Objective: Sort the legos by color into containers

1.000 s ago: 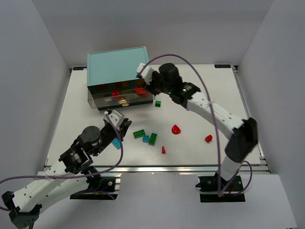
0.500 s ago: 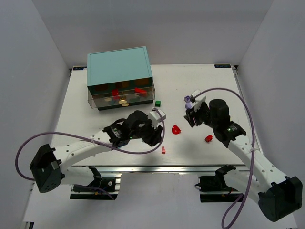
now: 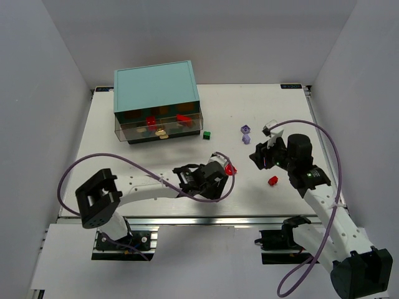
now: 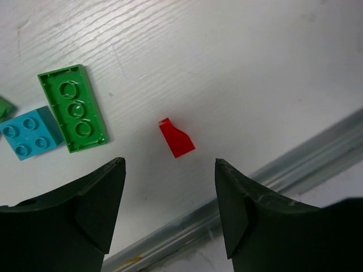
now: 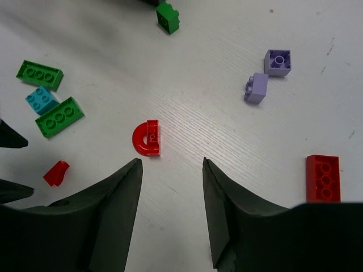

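While both arms sit low over the table (image 3: 112,156), we take the red arch piece (image 3: 230,169) as our marker.

Left gripper (image 4: 168,170): jaws parted, holding nothing. It is just left of the arch. A small red slope (image 4: 176,139) lies loose on the table below the gap.

Right gripper (image 5: 170,170): jaws apart and empty, hovering just right of the arch.

- Left of the arch: two green plates (image 5: 39,74) with a cyan brick (image 5: 41,100) between them.
- Beyond the arch, to its right: two lavender bricks (image 5: 277,62), close together.
- Right of the arch, nearer the arm bases: a red brick (image 5: 323,178).
- Beyond the arch, to its left: a small green brick (image 3: 206,134), then the teal cabinet (image 3: 156,87). We see red pieces (image 3: 151,118) in its drawers (image 3: 159,129).
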{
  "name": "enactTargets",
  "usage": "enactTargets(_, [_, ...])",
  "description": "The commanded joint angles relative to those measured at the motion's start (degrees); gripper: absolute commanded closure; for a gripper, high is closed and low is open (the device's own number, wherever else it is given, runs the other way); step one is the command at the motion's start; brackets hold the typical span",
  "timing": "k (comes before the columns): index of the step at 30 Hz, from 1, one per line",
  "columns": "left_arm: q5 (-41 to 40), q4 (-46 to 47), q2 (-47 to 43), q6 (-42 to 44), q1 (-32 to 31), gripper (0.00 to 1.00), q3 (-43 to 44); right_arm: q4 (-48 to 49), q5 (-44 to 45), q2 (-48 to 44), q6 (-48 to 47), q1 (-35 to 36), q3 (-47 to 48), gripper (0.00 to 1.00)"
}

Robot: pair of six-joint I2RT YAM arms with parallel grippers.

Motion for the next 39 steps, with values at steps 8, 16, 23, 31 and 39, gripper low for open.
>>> enactTargets(8, [-11.5, -6.4, 11.0, -4.9, -2.2, 0.25, 9.5, 0.9, -0.1, -3.5, 0.5, -1.6, 0.5, 0.52])
enactTargets(16, [-11.7, -5.4, 15.0, -5.3, -2.2, 0.27, 10.0, 1.2, -0.3, -4.0, 0.8, -2.0, 0.3, 0.56])
enactTargets(23, [-10.5, -3.2, 15.3, -5.1, -2.8, 0.51, 8.8, 1.3, -0.3, -3.9, 0.8, -2.3, 0.3, 0.58])
enactTargets(31, [-9.8, -3.3, 13.6, -4.5, -2.8, 0.77, 8.4, 1.4, -0.3, -3.8, 0.8, -2.7, 0.2, 0.62])
enactTargets(39, [-15.6, -6.3, 6.1, -0.5, -2.8, 0.87, 10.6, 1.5, -0.2, -3.6, 0.8, -2.7, 0.1, 0.64])
